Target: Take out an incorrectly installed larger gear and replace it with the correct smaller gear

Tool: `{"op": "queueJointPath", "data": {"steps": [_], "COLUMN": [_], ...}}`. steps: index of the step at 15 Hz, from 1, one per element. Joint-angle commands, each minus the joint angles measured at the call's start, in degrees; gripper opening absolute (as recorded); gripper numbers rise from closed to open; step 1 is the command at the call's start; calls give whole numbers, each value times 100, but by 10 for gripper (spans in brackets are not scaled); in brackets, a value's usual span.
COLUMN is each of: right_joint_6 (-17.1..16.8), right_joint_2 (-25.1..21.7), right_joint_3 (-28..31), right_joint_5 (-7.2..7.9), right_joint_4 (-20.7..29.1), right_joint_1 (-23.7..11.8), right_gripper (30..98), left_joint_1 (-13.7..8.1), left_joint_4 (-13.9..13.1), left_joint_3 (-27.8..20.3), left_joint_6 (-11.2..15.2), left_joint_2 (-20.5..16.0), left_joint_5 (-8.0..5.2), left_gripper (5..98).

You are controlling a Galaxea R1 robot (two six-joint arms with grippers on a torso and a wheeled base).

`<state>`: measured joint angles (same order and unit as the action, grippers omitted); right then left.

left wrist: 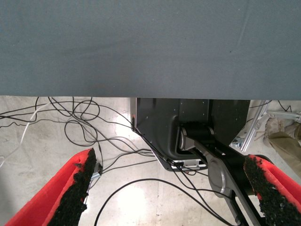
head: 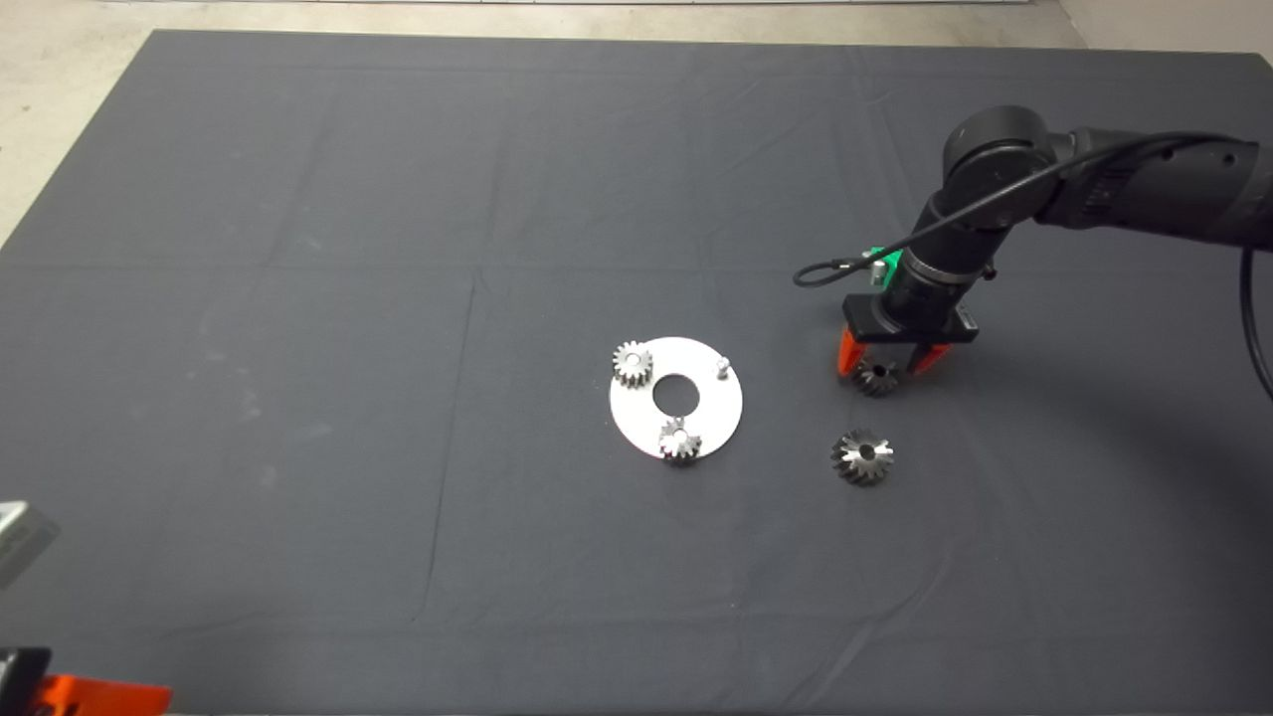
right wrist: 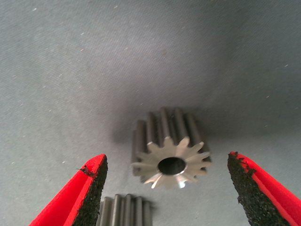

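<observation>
R hand (head: 881, 364) sits low over the smaller gear (head: 876, 377), fingers apart w/ gear between them, not touching. Larger gear (head: 862, 457) lies on worktop mat (head: 398, 298) just beside it, right of silver plate (head: 721, 408). L hand (left wrist: 169, 193) parked at lower-left edge, fingers apart.

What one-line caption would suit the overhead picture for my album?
Right gripper, fingers open, straddles the smaller gear on the dark mat; the larger gear lies nearby.
</observation>
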<state>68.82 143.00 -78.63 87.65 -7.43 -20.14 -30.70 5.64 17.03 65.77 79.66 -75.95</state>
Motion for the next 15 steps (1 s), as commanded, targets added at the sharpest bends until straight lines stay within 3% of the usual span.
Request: {"op": "queueJointPath", "data": {"steps": [1,7,15], "right_joint_6": [-88,-88,-88], "right_joint_2": [-65,-30,32], "right_joint_3": [-46,-37,25], "right_joint_5": [560,560,551], "right_joint_4": [-242,-268,-356], "right_joint_1": [-17,98,106], "right_gripper": [674,661,511], "left_joint_1": [2,2,2], "left_joint_4": [7,7,7], "left_joint_3": [-96,-96,-96], "left_joint_6": [24,24,24], "left_joint_2": [-16,-27,-25], "left_joint_5": [1,-16,-8], "left_gripper": [794,794,794]}}
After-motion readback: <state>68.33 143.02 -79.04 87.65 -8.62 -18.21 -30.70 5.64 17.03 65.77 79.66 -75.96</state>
